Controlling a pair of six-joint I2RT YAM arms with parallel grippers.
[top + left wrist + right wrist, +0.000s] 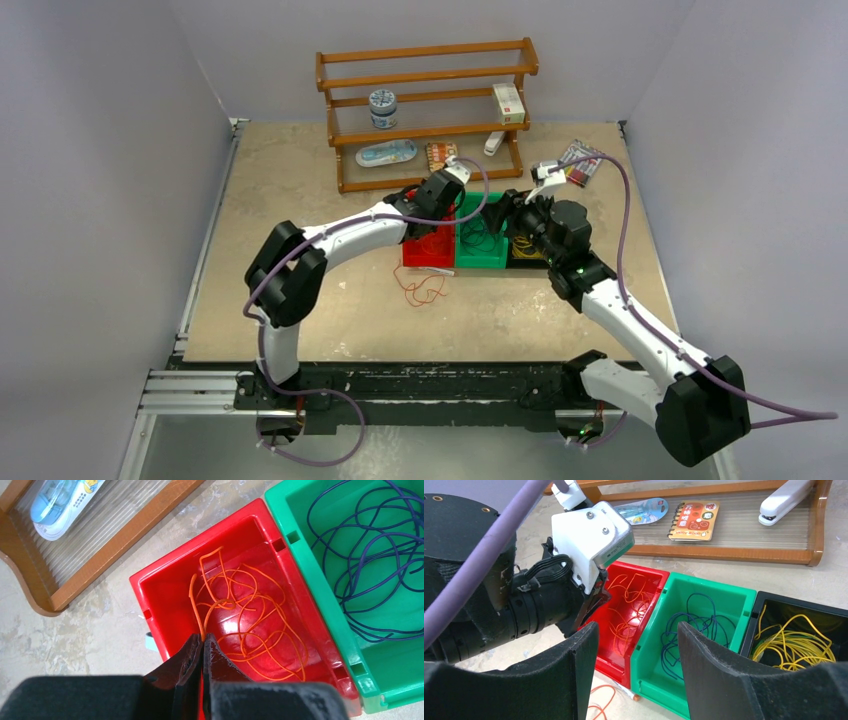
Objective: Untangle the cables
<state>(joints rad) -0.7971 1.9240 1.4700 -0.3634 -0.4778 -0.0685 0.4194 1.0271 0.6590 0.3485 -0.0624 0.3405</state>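
Left gripper [202,639] pinches orange cable [240,620] above red bin [150,587]

**Top view:** even, diffuse light from overhead. The arms cast only faint, soft-edged shadows on the table [300,180], and detail stays sharp to the frame edges.

**Left wrist view:** bright. A white glare patch sits on the glossy floor of the red bin [167,595]. The orange cables [250,630] are crisp, while the left gripper [202,640], close to the lens, is dark and blurred.

**Right wrist view:** the right gripper [638,630] and the lilac arm cable [484,555] are out of focus. The green bin [724,595] beyond is sharp.
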